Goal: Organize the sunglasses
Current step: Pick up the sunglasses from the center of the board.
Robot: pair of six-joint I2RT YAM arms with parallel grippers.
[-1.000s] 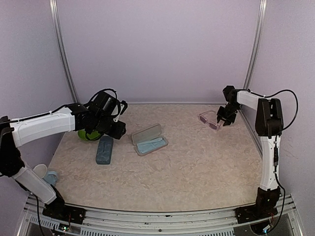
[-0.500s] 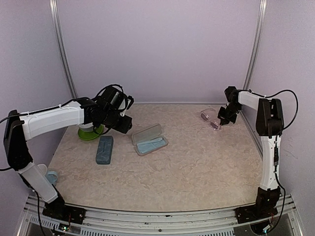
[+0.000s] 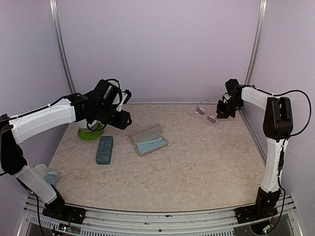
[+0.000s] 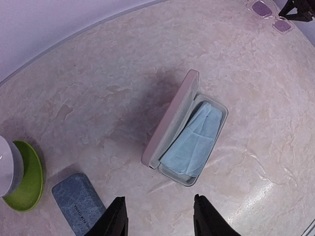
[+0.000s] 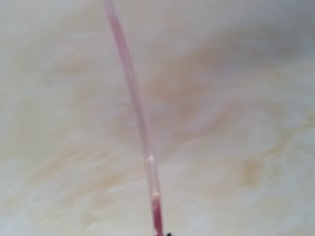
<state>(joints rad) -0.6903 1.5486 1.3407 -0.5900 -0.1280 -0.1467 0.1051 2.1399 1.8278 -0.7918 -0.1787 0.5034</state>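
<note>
The blue case (image 3: 104, 149) lies nearest, with the open case (image 3: 149, 139) and its cloth (image 4: 194, 140) beside it. Above them the left pincer (image 4: 158, 206) hangs half-wide and empty. At the far right of the worktop (image 3: 197, 167), the right pincer (image 3: 221, 113) is clamped on the sunglasses (image 3: 207, 113) — gripping one thin arm.

From the left gripper (image 4: 160, 221), the open case (image 4: 187, 132) lies on the table (image 4: 98, 88) just ahead of the jaws, with a cloth (image 4: 194, 140) inside it. The closed case (image 4: 78, 206) lies to the jaws' left, and the dish (image 4: 29, 177) is farther left beyond it. The sunglasses (image 4: 270, 15) are far ahead and to the right. One of their arms is between the jaws of the right gripper (image 3: 220, 112), and the lenses are to those jaws' left.
</note>
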